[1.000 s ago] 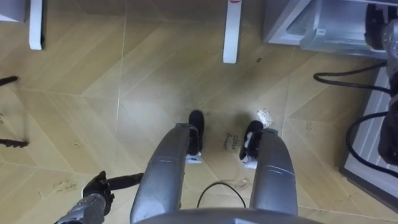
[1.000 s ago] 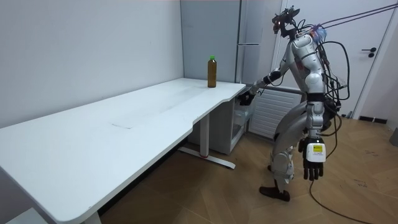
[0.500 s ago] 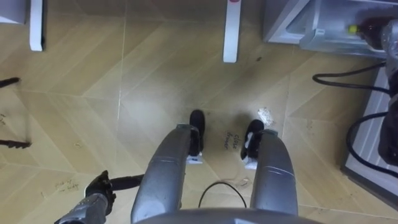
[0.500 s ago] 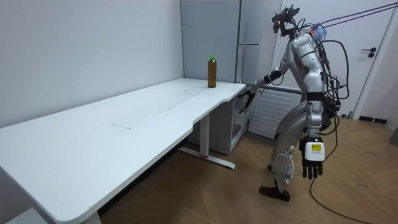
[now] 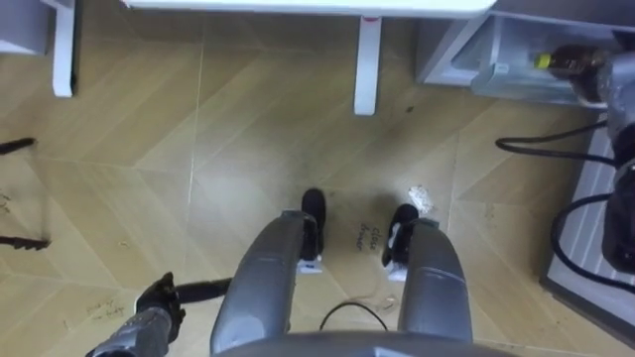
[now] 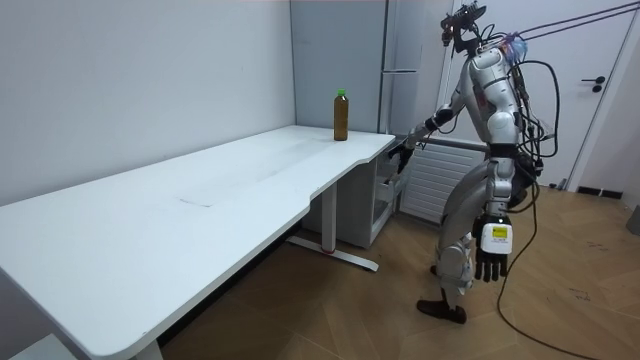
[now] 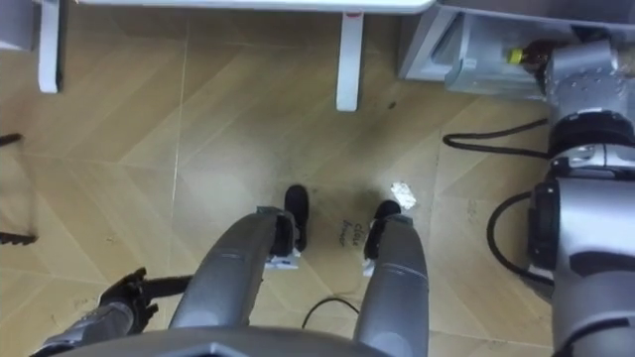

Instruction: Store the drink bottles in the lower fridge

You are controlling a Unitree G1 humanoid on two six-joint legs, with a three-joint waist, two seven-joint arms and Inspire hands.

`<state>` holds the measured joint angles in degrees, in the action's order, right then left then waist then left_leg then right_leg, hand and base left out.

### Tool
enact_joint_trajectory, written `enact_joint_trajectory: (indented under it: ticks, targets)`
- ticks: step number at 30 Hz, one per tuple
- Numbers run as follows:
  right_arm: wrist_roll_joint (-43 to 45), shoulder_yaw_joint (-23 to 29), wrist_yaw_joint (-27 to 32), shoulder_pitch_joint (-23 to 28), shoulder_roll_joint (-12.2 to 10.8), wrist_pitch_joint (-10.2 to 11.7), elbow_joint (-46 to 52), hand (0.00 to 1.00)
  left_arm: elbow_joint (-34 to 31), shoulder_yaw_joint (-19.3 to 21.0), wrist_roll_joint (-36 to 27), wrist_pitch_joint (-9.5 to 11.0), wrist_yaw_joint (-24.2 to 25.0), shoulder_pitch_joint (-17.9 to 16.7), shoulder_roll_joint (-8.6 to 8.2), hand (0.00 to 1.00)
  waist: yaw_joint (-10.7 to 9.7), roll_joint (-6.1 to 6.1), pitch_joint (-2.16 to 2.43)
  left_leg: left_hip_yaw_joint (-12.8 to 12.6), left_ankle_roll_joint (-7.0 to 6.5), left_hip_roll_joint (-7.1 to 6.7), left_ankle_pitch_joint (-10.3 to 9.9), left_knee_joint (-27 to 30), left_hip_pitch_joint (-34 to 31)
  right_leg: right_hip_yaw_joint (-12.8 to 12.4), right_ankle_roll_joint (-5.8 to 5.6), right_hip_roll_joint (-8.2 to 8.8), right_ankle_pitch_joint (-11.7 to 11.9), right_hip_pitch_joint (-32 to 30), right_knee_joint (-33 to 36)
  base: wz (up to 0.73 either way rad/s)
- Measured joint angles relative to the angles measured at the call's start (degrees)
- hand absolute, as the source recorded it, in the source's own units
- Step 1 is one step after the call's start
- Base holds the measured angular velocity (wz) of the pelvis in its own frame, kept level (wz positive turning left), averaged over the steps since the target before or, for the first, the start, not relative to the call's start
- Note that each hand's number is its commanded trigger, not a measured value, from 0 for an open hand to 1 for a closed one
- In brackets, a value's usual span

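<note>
The left robot hand (image 6: 490,257) hangs released beside the thigh. The right robot hand (image 6: 400,154) is open beside a dark bottle (image 7: 528,57) lying level, yellow cap toward the robot's left, at the mouth of the open lower fridge (image 7: 466,45), whose contents I cannot make out. Farther off, a green-capped bottle (image 6: 341,116) stands upright on the counter (image 6: 200,200).

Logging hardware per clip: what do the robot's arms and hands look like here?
Both arms are silver-grey rounded segments with dark joints; the right arm shows this best. The left robot hand is black-fingered, with a small white, yellow-topped tag on its back. The right robot hand looks dark too.
</note>
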<state>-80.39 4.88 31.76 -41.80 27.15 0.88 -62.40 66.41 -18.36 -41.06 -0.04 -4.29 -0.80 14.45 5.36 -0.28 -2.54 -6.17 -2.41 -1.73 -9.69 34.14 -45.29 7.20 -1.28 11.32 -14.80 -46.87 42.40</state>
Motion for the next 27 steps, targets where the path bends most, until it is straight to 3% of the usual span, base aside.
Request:
enact_joint_trajectory:
  ticks: [13,20,23,27]
  targets:
    - [-0.38,-0.48,-8.17,8.37,0.0,-1.06,-7.19,0.0,0.52,0.83,-0.8,-0.34,3.56,0.26,-0.05,0.0,0.46,0.36,-0.35,2.36,0.15,0.05,-0.07,-4.21,11.22,4.04,-0.61,0.09,-0.77,13.9,-5.8,0.1]
    - [-0.32,0.16,-12.56,17.22,-0.79,-1.06,-7.6,0.0,0.25,6.05,1.2,-0.69,6.37,-1.17,0.01,0.0,0.76,0.11,-0.25,4.07,0.46,0.03,-0.28,-9.34,21.73,6.7,-1.44,-1.31,0.14,26.59,-13.94,0.07]
    - [0.66,1.46,-14.98,21.87,-2.1,-1.01,-6.13,0.0,-0.16,10.63,2.51,-0.79,7.46,-3.63,-0.1,0.0,-0.15,0.52,0.34,4.69,0.65,-0.01,-0.13,-12.75,26.93,7.64,-1.8,-1.93,0.95,32.28,-18.42,0.05]
    - [2.97,1.69,-19.85,28.7,-3.65,-0.98,-5.56,0.0,-0.26,13.87,4.01,-0.98,7.86,-7.07,-0.22,0.0,-1.96,1.41,1.75,4.65,0.92,0.01,-0.31,-16.08,33.75,7.98,-2.28,-2.83,1.57,39.89,-23.31,0.0]
